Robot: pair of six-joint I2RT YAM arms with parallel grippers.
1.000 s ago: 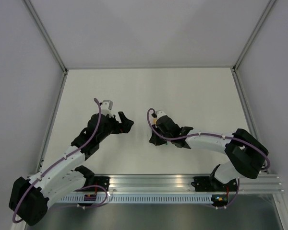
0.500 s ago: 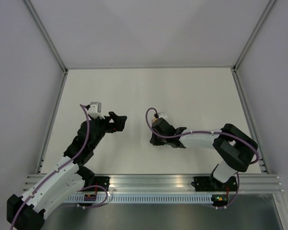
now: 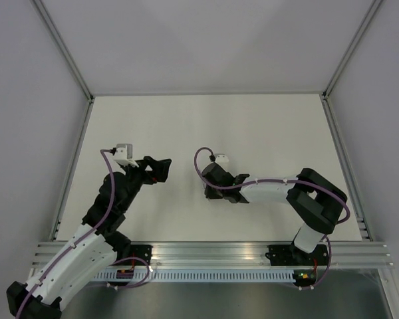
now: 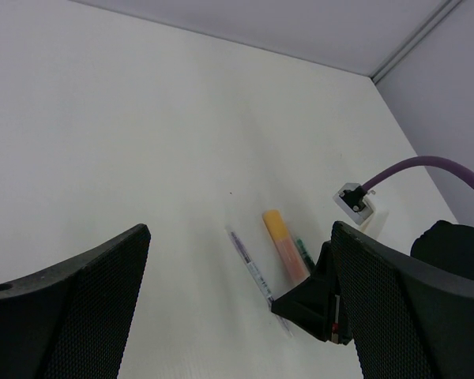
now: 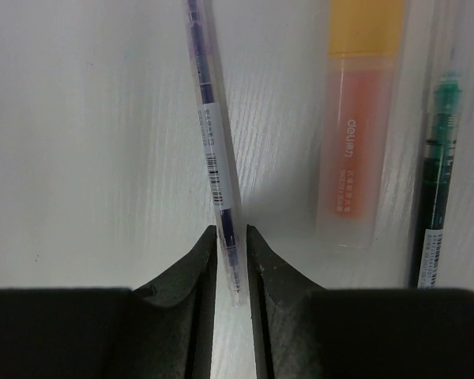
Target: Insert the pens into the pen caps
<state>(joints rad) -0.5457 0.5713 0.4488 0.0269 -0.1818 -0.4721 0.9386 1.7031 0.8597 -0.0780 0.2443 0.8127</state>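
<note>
I note the purple-ink pen [image 5: 212, 150] lying lengthwise straight ahead of the right gripper [image 5: 232, 245], its near end between barely parted jaws, grip undeterminable; the left gripper [image 4: 237, 316] gapes empty.

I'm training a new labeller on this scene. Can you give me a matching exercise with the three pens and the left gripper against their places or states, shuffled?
Things:
1. pale pen
2. orange pen
3. green pen
4. left gripper

Places or states:
A. wide open, holding nothing
B. middle of the row of pens
C. one end between the fingertips of the right gripper
D. rightmost in the right wrist view

Pairs: 1-C, 2-B, 3-D, 4-A
</note>
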